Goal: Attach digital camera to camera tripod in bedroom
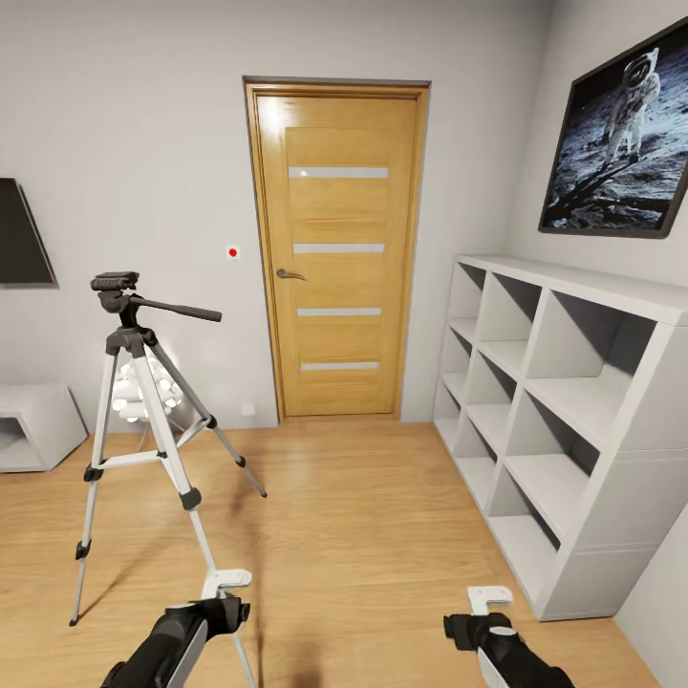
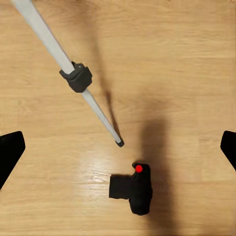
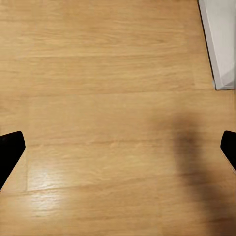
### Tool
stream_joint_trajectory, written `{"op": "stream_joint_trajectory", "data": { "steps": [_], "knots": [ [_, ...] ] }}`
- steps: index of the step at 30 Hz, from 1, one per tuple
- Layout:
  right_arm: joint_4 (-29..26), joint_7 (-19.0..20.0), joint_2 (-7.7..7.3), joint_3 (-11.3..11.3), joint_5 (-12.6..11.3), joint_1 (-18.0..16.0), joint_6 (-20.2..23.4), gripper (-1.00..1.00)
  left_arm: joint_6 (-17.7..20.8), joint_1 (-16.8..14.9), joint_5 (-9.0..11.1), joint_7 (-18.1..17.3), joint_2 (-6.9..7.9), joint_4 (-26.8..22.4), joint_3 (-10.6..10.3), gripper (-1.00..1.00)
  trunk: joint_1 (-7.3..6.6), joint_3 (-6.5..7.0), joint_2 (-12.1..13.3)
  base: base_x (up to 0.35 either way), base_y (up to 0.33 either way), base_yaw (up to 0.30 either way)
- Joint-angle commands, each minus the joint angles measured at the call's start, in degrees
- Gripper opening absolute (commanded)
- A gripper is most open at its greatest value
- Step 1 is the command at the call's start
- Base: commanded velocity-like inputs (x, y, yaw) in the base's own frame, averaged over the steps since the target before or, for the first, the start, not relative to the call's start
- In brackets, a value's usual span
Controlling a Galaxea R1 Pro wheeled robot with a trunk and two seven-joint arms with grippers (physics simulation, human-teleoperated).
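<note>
The camera tripod point(image 1: 143, 420) stands on the light wood floor point(image 1: 363, 516) of the bedroom, toward the left wall, legs spread and its dark grey head with the long pan handle at the top. Behind it, near the wall, a small white lamp point(image 1: 143, 392) with glowing bulbs shows between the legs. The oak door point(image 1: 336, 253) with four frosted strips is shut in the far wall, and a small white switch with a red dot point(image 1: 233, 252) sits on the wall just left of the door frame. White cube shelves point(image 1: 554, 420) run along the right wall, with a framed astronaut picture point(image 1: 621, 139) above them. A black wall TV point(image 1: 21, 234) shows at the left edge, over a low white cabinet point(image 1: 33, 425). No brand, label or writing can be read anywhere.

The digital camera point(image 2: 133, 188) lies on the floor in the left wrist view, its red dot showing, just beside the black foot of one tripod leg and not touching it.

The left gripper point(image 1: 226, 581) hangs low over the floor close to the tripod's near leg; its fingers point(image 2: 11, 152) are spread wide apart with nothing between them. The right gripper point(image 1: 489, 599) hovers over bare floor near the bottom corner of the shelves, its fingers point(image 3: 11, 152) likewise released and empty.
</note>
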Motion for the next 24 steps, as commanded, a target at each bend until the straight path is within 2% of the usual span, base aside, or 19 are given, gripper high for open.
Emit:
{"op": "stream_joint_trajectory", "data": {
  "steps": [1,10,24],
  "knots": [
    [-0.6,-0.1,-0.01,0.1,0.4,-0.1,0.3,1.00,0.2,-0.1,0.3,0.8,-0.05,-0.2,0.0,1.00,0.00,-0.06,0.0,0.000,0.000,0.000],
    [-1.6,0.1,-0.13,0.3,0.6,-0.2,1.0,1.00,-0.2,-0.2,0.4,4.0,-0.06,-0.6,0.1,1.00,0.00,-0.06,0.0,0.000,-0.096,0.000],
    [-1.7,0.1,-0.11,0.6,0.6,-0.2,1.2,1.00,-0.2,-0.2,0.5,4.5,-0.05,-0.6,0.1,1.00,0.00,-0.06,0.0,0.000,-0.020,0.000]
  ]
}}
